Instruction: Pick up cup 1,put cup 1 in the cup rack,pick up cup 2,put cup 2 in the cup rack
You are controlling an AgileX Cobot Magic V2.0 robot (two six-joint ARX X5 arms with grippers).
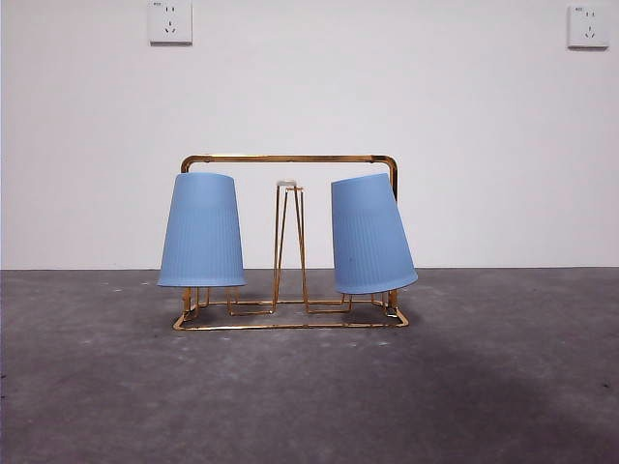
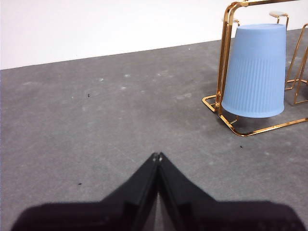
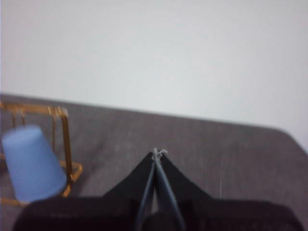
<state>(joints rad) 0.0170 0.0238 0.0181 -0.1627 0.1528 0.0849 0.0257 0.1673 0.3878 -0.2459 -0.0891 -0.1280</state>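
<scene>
The gold wire cup rack (image 1: 290,159) stands mid-table in the front view. Two blue ribbed cups hang upside down on its pegs: one (image 1: 201,230) at the rack's left end, upright, and one (image 1: 370,235) at its right end, tilted. A bare hairpin peg with a white tip (image 1: 287,184) rises between them. The left wrist view shows the left cup (image 2: 255,71) on the rack (image 2: 226,62), with my left gripper (image 2: 157,156) shut and empty, well apart from it. My right gripper (image 3: 157,153) is shut and empty too, away from the right cup (image 3: 32,163).
The grey table (image 1: 309,387) stretches around the rack (image 3: 65,139). A white wall with two power sockets (image 1: 170,21) stands behind. Neither arm shows in the front view.
</scene>
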